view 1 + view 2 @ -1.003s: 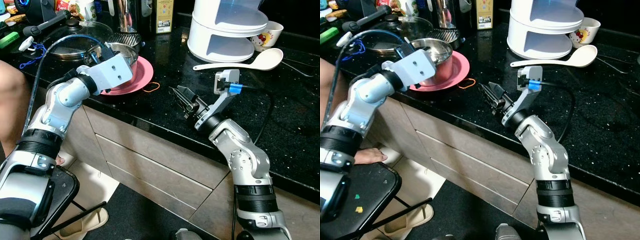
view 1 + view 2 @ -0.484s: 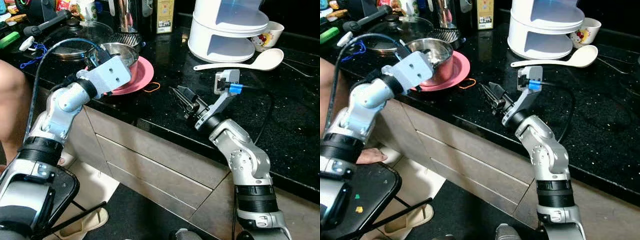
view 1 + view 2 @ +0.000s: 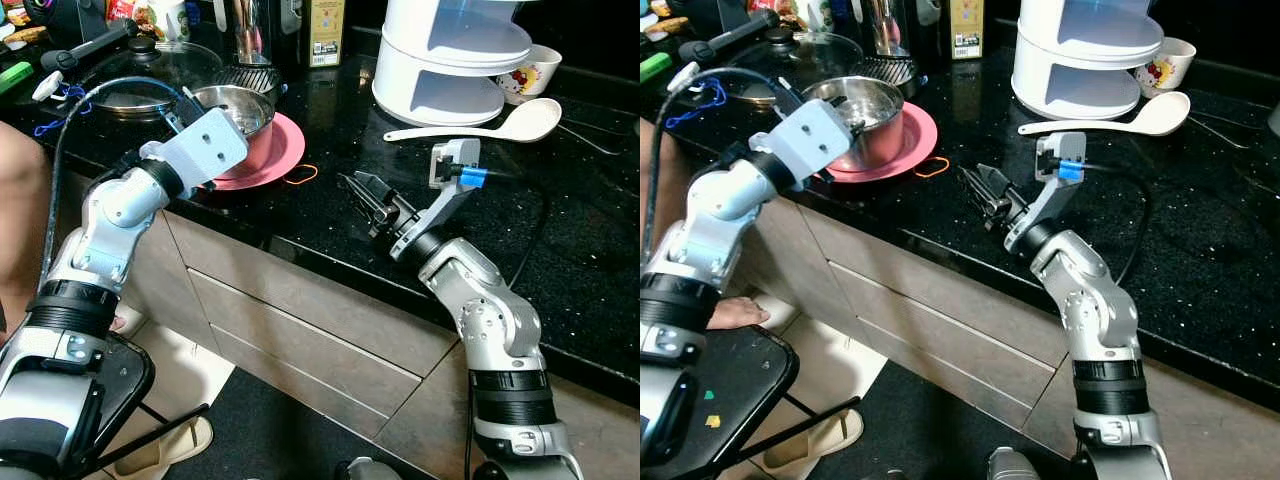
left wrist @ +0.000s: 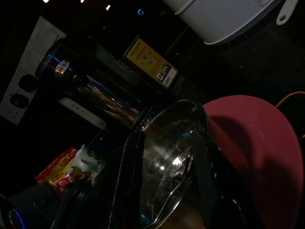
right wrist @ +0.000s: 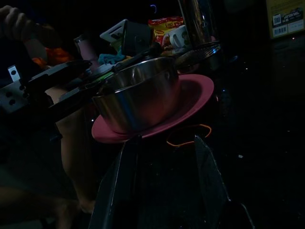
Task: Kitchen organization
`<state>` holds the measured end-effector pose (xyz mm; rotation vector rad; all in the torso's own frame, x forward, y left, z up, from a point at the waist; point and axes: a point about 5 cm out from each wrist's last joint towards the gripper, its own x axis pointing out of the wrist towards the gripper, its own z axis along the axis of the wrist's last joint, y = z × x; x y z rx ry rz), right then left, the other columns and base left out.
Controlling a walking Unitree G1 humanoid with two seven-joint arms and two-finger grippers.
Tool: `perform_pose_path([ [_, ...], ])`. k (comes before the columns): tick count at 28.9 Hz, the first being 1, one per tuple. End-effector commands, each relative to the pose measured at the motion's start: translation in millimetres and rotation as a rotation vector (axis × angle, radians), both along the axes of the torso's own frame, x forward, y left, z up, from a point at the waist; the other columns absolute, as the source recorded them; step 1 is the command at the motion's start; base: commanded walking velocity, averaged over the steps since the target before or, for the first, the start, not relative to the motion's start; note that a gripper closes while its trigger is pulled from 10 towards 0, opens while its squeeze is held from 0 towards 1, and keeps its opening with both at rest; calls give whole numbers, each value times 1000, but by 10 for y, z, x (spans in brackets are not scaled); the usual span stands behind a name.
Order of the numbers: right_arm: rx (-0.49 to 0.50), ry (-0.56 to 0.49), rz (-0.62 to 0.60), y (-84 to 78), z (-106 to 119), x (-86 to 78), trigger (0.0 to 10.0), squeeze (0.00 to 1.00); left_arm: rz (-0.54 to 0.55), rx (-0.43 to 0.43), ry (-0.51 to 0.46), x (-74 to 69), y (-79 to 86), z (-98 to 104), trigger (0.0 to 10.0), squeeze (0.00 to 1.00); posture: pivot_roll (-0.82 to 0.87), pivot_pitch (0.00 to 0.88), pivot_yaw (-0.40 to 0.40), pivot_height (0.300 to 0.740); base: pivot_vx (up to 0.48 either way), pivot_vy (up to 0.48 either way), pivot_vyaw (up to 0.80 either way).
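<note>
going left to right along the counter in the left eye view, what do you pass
glass pot lid → steel pot on the pink plate → orange rubber band → right gripper → white ladle → cartoon-print cup

left gripper [image 3: 845,128] now slightly farther left

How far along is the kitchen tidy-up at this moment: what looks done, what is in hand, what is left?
Done: little that shows; the steel pot sits on the pink plate.
In hand: the left gripper has its fingers at the pot's rim; a firm grip cannot be judged. The right gripper hovers open over the counter.
Left: the white ladle, orange rubber band and mug lie out.
</note>
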<state>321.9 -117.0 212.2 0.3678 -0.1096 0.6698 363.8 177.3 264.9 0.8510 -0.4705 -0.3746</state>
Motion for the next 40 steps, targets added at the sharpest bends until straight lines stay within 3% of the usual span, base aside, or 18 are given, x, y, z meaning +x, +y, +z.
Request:
perform_pose_path([
  [1,8,-2,19,30,-1,-22,10000,0,2,6,15,-18,30,-30,10000,0,-76,78,-38,732,0,0,0],
  [40,6,-12,19,28,40,-18,10000,0,9,-1,47,-36,62,-123,10000,0,-43,91,-31,732,0,0,0],
])
